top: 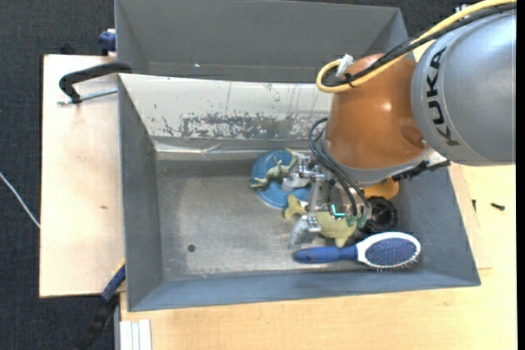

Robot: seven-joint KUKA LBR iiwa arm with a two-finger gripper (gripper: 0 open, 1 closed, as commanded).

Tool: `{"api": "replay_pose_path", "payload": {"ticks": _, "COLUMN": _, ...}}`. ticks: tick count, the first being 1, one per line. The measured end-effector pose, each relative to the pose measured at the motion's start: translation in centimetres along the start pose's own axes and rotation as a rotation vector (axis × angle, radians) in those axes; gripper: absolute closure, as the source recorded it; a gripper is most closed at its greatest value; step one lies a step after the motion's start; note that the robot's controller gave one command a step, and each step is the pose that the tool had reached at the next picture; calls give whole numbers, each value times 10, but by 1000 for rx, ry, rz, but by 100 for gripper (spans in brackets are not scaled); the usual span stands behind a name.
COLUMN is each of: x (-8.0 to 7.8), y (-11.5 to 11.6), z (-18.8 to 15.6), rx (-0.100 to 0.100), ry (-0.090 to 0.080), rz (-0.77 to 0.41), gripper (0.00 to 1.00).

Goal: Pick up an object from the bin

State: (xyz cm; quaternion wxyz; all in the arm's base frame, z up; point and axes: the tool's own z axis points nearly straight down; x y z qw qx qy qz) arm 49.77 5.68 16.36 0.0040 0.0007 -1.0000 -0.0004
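Yellowish lumpy thing [295, 207] is lying against the gripper [307, 224], partly hidden by it. Whether the gripper is gripping it cannot be told. A blue hairbrush [371, 250] is lying just beside, and a blue dish [269, 170] is sitting beyond.

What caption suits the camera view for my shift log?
Gripper low in the grey bin, at a small heap: blue round lid, yellowish piece and blue-handled brush.
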Motion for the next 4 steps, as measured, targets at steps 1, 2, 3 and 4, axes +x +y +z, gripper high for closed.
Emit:
{"api": "replay_pose_path", "payload": {"ticks": 1, "x": -41, "y": -29, "z": 66, "rx": -8, "ry": -30, "rz": 165, "gripper": 0}}
{"api": "replay_pose_path", "payload": {"ticks": 2, "x": -35, "y": -44, "z": 69, "rx": -6, "ry": -49, "rz": 127, "gripper": 0}}
{"api": "replay_pose_path", "payload": {"ticks": 3, "x": -41, "y": -45, "z": 65, "rx": -10, "ry": -76, "rz": 130, "gripper": 100}}
{"api": "replay_pose_path", "payload": {"ticks": 4, "x": -36, "y": -35, "z": -79, "rx": -2, "ry": -23, "rz": 120, "gripper": 100}}
